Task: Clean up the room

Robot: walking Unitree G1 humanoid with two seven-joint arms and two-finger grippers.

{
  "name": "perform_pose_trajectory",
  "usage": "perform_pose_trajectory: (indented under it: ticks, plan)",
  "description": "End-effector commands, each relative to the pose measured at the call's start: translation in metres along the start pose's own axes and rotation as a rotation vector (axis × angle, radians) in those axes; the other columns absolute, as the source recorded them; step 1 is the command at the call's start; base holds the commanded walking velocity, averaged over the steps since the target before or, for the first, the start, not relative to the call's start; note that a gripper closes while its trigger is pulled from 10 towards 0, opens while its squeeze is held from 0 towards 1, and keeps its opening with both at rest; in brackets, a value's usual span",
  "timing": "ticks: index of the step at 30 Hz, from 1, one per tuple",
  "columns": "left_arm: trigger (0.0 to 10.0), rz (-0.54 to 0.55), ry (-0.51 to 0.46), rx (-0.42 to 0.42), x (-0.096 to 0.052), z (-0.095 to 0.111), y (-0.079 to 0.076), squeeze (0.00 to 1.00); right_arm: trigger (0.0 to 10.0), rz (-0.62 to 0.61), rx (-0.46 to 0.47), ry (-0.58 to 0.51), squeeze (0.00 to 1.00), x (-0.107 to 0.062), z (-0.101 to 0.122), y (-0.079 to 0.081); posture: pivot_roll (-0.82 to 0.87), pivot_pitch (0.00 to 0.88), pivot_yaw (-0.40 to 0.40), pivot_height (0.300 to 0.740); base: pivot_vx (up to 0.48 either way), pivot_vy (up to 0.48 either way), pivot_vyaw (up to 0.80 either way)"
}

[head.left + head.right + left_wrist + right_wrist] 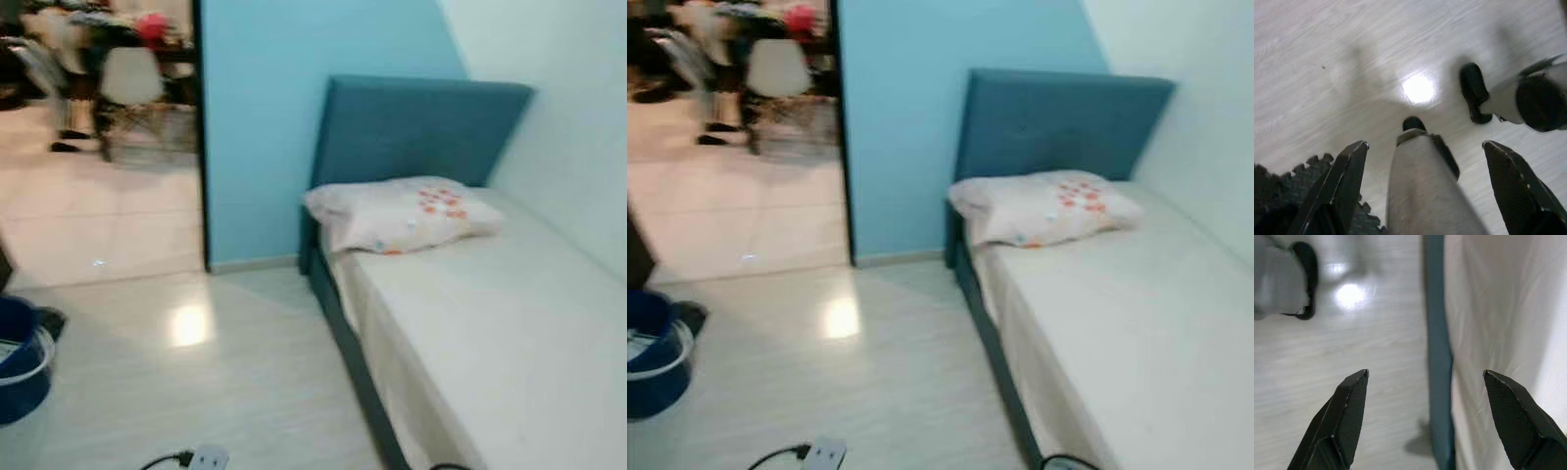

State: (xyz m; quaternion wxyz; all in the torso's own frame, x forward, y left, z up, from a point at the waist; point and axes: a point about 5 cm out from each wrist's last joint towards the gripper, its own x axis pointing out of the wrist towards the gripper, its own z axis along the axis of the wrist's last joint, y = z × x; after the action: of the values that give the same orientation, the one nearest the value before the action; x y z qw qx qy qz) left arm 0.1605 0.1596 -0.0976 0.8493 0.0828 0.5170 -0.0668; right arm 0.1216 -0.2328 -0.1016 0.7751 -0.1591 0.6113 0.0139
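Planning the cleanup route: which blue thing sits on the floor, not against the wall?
The dark blue round bucket, standing on the pale floor at the robot's left. The teal padded headboard stands against the wall.

A home bedroom, single white-sheeted bed [509,333] with teal padded headboard [416,127], floral white pillow [402,213] at its head, blue bucket [22,357] across the pale floor [196,382]

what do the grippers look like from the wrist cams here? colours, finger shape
Left gripper: two long black fingers that taper to blunt, angled tips, with a slightly glossy, faceted surface. Right gripper: the same build, and its fingers show a fine matte speckled texture with pale highlights along the edges. No cables or markings can be made out on either, and the silver arms themselves cannot be described from these views.
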Motion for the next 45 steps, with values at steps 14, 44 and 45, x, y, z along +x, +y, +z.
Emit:
perform_pose_trajectory:
  ticks: [14,44,45]
  plan:
    - [10.0,0.149,-0.032,0.144,-0.001,0.008,0.022,0.00,10.0,-0.026,0.038,-0.052,0.00,-0.001,0.001,-0.008,0.07,0.000,-0.074,0.740,0.000,0.000,-0.79]
    - [10.0,0.218,0.081,0.270,-0.013,-0.036,0.058,0.00,10.0,0.174,0.365,-0.347,0.00,-0.011,0.085,0.022,0.14,0.000,-0.095,0.740,0.000,0.000,-0.79]
    - [10.0,0.211,0.082,0.273,-0.013,-0.036,0.058,0.00,10.0,0.172,0.364,-0.342,0.00,-0.010,0.083,0.021,0.14,0.000,-0.095,0.740,0.000,0.000,-0.79]
